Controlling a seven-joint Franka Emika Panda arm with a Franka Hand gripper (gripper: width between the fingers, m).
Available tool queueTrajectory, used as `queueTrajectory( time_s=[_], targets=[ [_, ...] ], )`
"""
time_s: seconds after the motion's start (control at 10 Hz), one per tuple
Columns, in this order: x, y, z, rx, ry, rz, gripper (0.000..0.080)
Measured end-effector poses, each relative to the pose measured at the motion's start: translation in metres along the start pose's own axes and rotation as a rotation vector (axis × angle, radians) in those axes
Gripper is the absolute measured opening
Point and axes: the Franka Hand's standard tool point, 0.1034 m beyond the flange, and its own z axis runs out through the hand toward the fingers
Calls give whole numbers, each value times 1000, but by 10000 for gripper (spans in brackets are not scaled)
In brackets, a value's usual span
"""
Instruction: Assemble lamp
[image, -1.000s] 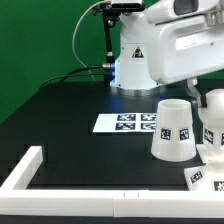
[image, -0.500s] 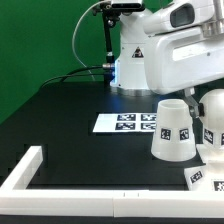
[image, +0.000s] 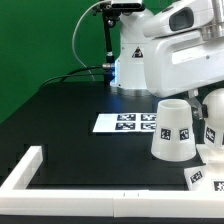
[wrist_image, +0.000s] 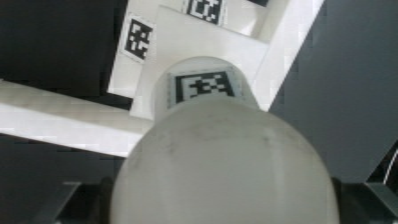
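White bulb (wrist_image: 214, 150) is sitting inside the gripper (wrist_image: 217, 206) (clamped? cannot tell); any looseness is risking tipping it into the shade (image: 172, 130) beside it.

The matte white rounded plastic bulb (wrist_image: 214, 150) sits directly under the claw (wrist_image: 210, 208), its square tag facing sideways. The white tapered cup-like shade (image: 172, 130) stands wide end down just beside the claw. The blocky white tagged base (image: 205, 180) lies near.

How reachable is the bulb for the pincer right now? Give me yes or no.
Probably yes: the bulb fills the wrist view, close up, with nothing across it. The shade stands beside it, on the exterior view's left, not between camera and bulb.
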Motion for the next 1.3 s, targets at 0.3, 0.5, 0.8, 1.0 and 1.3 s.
queueTrajectory(
  time_s=[0.3,0.5,0.8,1.0,1.3],
  targets=[
    [0,0,0,5,1,16,570],
    [1,-2,-2,0,29,122,570],
    [-6,-5,-5,-3,41,529,571],
    [-4,-11,-6,10,40,841,571],
    [-4,-13,-6,47,33,1004,571]
  ],
)
